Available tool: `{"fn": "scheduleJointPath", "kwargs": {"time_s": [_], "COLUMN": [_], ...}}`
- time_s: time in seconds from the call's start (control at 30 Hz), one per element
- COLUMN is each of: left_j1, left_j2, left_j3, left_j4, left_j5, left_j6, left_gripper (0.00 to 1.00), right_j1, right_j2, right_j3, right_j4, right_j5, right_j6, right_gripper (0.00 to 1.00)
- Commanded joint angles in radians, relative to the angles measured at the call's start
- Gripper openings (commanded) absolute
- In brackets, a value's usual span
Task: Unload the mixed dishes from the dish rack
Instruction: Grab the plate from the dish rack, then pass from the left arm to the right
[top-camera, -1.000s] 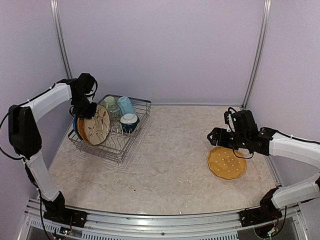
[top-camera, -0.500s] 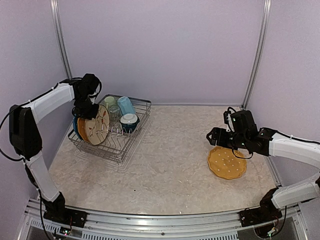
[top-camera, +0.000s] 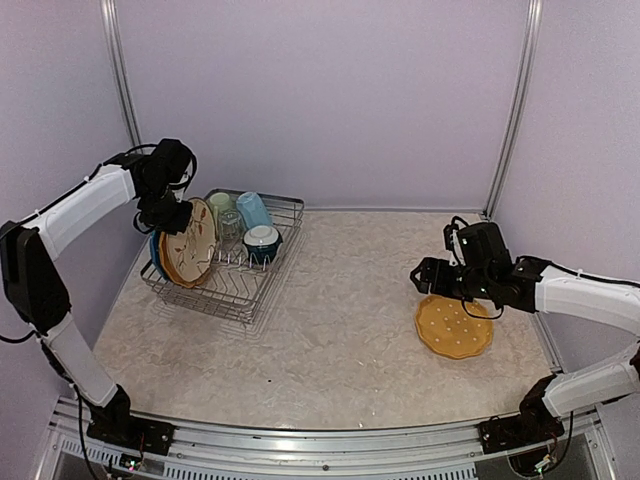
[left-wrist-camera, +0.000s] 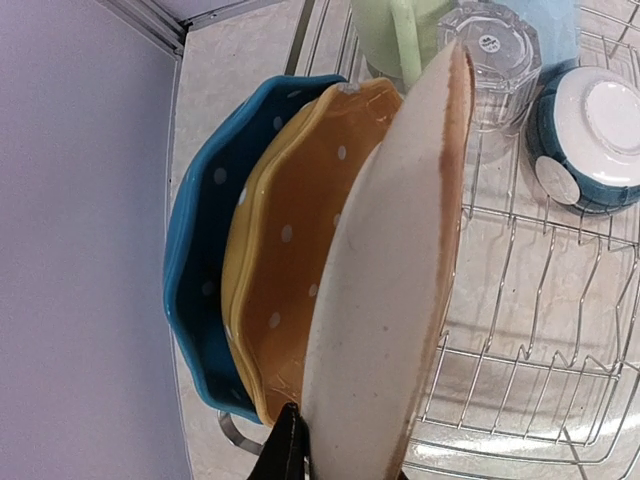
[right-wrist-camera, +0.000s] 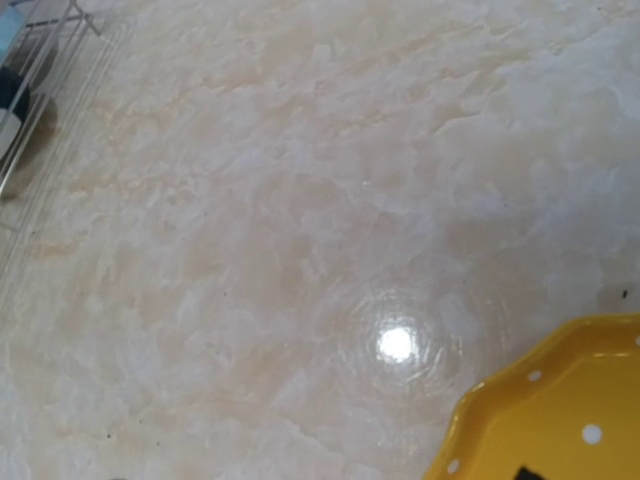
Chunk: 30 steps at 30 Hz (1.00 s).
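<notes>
Three plates stand on edge in the dish rack (top-camera: 228, 298). Your left hand (left-wrist-camera: 298, 455) is clenched on the rim of the one nearest it, the cream floral plate (left-wrist-camera: 390, 280). Only a thin bite of rim sits between the fingers, and that is the first risk: the plate could swing or slip as it rises and drop back onto the prongs.

Just behind your catch sits the orange-yellow dotted plate (left-wrist-camera: 290, 270), close against it. I cannot tell whether they touch. The blue plate (left-wrist-camera: 200, 250) is behind that. Pull at an angle and the cream one may drag or tip those two.

Past the plate's far edge, the small clear glass (left-wrist-camera: 490, 50) and the light green mug (left-wrist-camera: 395, 35) stand near, so a forward swing could knock them. The dark-teal bowl (left-wrist-camera: 590, 130) lies off to the side, less exposed.

If a prong catches, the rack could shift on the desk (top-camera: 340, 320).

Your right hand (top-camera: 432, 272) hangs released, well apart, above a yellow dotted plate (top-camera: 455, 325) lying flat on the desk.
</notes>
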Motion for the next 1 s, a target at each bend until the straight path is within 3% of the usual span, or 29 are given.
{"fn": "scheduleJointPath", "kwargs": {"time_s": [0.0,0.57,0.8,0.97], "left_j1": [-0.027,-0.023,-0.004,0.041], "left_j2": [-0.081,-0.228,-0.305,-0.336], "left_j3": [0.009,-0.017,-0.058,-0.088], "left_j4": [0.110,0.160,0.224,0.286], "left_j5": [0.048,0.148,0.301,0.540], "left_j6": [-0.052,-0.105,-0.137,-0.202], "left_gripper": [0.00,0.00,0.00,0.00], "right_j1": [0.024,0.056,0.088,0.114], "right_j2": [0.025,0.131,0.184,0.231], "right_j3": [0.031,0.081,0.120,0.150], "right_j4": [0.002,0.013,0.052,0.104], "right_j5": [0.017,0.017,0.002,-0.033], "right_j6": [0.009,0.007,0.011,0.019], "right_gripper": [0.80,0.82,0.82,0.82]}}
